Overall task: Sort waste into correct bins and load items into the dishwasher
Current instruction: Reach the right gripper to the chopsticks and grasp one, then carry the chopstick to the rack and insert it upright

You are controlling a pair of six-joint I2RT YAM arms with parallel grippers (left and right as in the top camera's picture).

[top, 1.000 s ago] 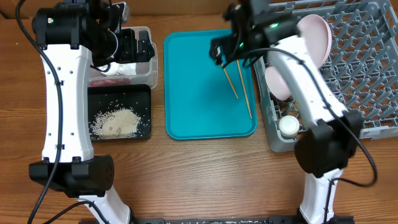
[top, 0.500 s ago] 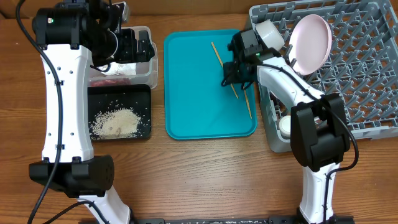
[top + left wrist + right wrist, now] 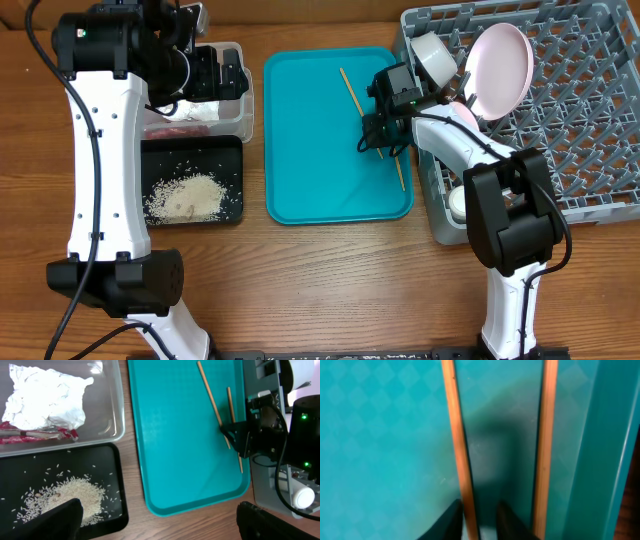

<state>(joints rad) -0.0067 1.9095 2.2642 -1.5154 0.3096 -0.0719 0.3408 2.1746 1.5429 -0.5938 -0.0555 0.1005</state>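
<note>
1. Right pincer (image 3: pixel 481 521), mine: fingertips apart, low over the teal tray (image 3: pixel 380 435). They straddle one wooden chopstick (image 3: pixel 456 435) without clamping it, and it lies closer to one fingertip.
2. Second chopstick (image 3: pixel 545 435): flat on the tray just outside my other fingertip, beside the raised rim.
3. Grey dish rack (image 3: pixel 590 130): beyond that rim from this pincer. It holds a plate (image 3: pixel 500 65), a bowl (image 3: pixel 435 55) and a small cup (image 3: pixel 462 203).
4. Left pincer (image 3: pixel 159 510), mine: fingers wide apart, holding nothing.
5. Near my left pincer: a clear tub (image 3: pixel 112 420) with a crumpled sheet of foil (image 3: pixel 45 397) and reddish scraps (image 3: pixel 35 435), and a black tray (image 3: pixel 115 490) with a rice heap (image 3: pixel 65 497).
</note>
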